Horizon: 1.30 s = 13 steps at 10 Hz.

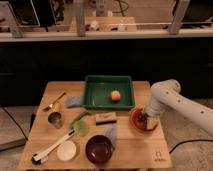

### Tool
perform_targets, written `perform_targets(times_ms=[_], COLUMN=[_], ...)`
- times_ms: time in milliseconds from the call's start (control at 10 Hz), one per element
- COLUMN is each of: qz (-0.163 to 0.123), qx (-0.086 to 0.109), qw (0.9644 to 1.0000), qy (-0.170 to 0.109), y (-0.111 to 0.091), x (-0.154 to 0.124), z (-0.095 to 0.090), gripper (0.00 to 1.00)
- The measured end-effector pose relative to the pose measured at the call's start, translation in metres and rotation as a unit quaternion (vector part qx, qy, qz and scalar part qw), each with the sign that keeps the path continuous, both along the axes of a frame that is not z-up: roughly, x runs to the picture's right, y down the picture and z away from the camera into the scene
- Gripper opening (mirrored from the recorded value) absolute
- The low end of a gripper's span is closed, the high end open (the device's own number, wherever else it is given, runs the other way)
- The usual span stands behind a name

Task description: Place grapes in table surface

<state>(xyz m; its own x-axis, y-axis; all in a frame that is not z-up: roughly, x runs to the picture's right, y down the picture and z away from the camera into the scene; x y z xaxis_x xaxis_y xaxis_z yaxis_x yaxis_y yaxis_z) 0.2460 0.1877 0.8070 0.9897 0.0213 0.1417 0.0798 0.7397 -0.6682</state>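
Note:
The grapes [141, 118] show as a dark lump inside a red bowl [134, 124] at the right side of the table surface [131, 151], a light wooden top with a small logo near the front right corner. My gripper [146, 120] is at the end of the white arm, which reaches in from the right. The gripper is down in the red bowl, right at the grapes, and partly hides them.
A green tray [97, 95] at the back holds one orange fruit [115, 96]. A wooden block [105, 118], dark bowl [98, 148], white disc [66, 150], white-handled brush [51, 148], green sponge [80, 125], metal cup [55, 120] and spoon [54, 103] fill the left and middle.

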Motion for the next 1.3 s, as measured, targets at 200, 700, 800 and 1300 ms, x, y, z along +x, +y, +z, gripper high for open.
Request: perform_targets(times_ms=[200, 700, 800, 1300], qz=[-0.001, 0.001, -0.001, -0.007], qx=[-0.012, -0.021, -0.018, -0.01], qw=[0.9999, 0.9998, 0.9998, 0.9999], qy=[-0.002, -0.005, -0.005, -0.01], y=[0.004, 0.0106, 0.01, 0.0076], x=[-0.0001, 0.0005, 0.0012, -0.0007], z=[0.0067, 0.0101, 0.0072, 0.0045], gripper=[0.62, 0.22, 0.08, 0.01])
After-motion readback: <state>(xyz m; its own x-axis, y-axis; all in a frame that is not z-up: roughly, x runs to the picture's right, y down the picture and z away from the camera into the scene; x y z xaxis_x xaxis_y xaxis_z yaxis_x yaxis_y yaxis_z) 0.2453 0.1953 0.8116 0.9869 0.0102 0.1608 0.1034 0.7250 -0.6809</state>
